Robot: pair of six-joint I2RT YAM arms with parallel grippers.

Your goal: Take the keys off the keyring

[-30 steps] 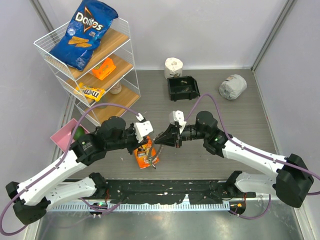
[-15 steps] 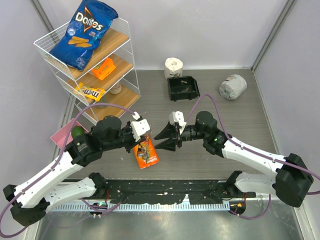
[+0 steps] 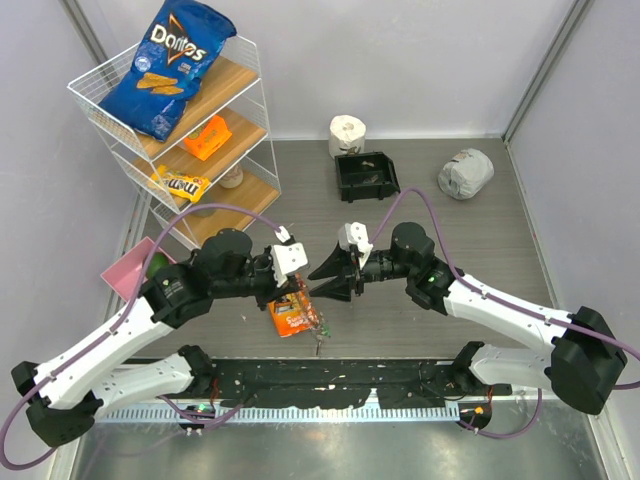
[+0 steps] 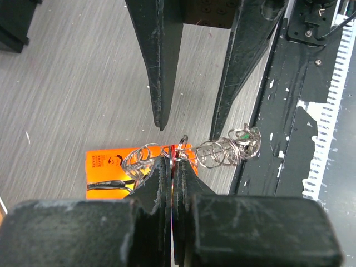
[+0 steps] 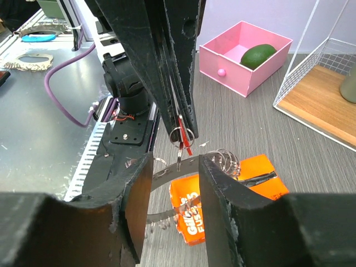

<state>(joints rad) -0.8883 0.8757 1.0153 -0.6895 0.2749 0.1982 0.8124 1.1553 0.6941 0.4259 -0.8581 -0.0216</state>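
Keyring (image 4: 223,151): a tangle of thin silvery wire loops, held in the air well above the front part of the table, over the lower end of an orange packet.
Keys (image 3: 318,336): small pieces dangling under the tangle. A red one (image 5: 185,147) hangs at the pinched loop and a green-headed one (image 4: 243,135) sits at the far end of the cluster. The plain ones are too small to count with any confidence.
Left gripper (image 4: 171,162): jaws pressed together, pinching one loop of the keyring, with the rest of the loops spilling out to either side.
Right gripper (image 4: 187,129): jaws parted and holding nothing. The two fingertips point at the pinched loop from the opposite side, near it but not touching.
Orange packet (image 3: 291,312): lies flat on the grey wood-grain table (image 3: 450,240), directly under both grippers.
Pink box (image 5: 245,55): open-topped, at the table's left side, with a dark green rounded object inside.
Wire rack (image 3: 255,120): back left, wooden shelves, a blue crisp bag on top.
Black tray (image 3: 365,176): at the back centre, with a white toilet roll (image 3: 347,131) just behind it.
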